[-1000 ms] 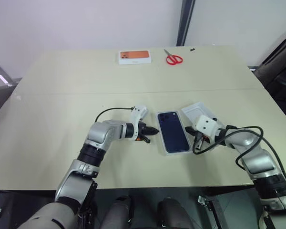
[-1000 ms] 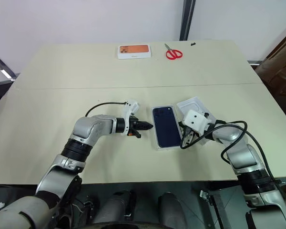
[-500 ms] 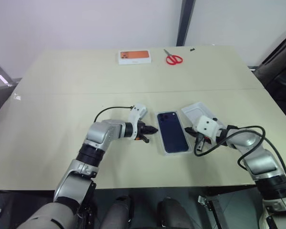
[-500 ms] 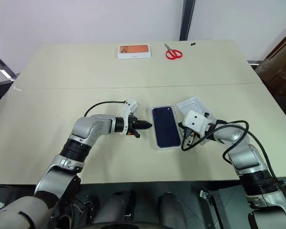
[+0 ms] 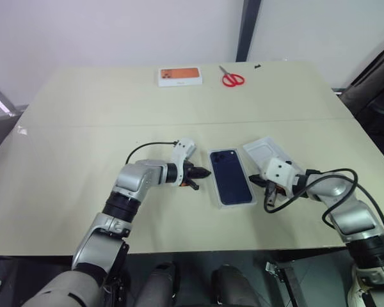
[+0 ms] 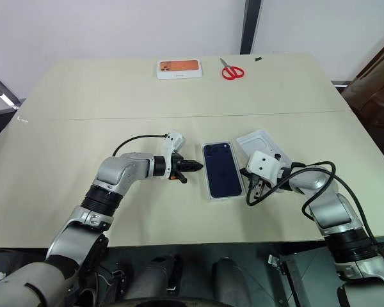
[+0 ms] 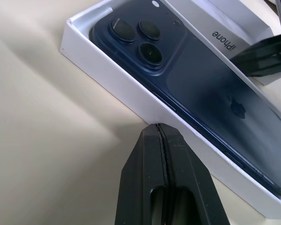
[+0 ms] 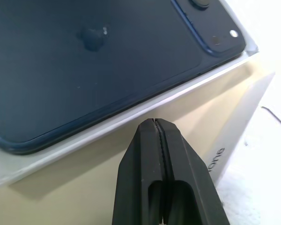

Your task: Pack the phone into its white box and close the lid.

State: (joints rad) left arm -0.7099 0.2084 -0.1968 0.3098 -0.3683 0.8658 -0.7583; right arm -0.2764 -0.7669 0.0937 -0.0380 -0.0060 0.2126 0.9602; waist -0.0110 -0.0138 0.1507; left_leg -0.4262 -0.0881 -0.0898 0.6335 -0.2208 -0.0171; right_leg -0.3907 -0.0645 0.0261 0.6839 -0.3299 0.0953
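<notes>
The dark navy phone [image 5: 231, 176] lies back up inside the white box [image 7: 113, 77], its camera cluster at the far end. My left gripper [image 5: 206, 173] is shut and empty, its tip just short of the box's left wall. From the other side, my right gripper [image 8: 154, 124] is also shut on nothing, close to the box's right wall. The white lid [image 5: 262, 149] rests on the table to the right of the box, partly hidden behind my right wrist; its side wall bears the word iPhone [image 7: 223, 41].
An orange-topped white box [image 5: 179, 76] and red scissors [image 5: 232, 78] lie near the table's far edge. A black cable [image 5: 307, 185] loops around my right wrist. The table [image 5: 70, 147] runs wide and bare to the left.
</notes>
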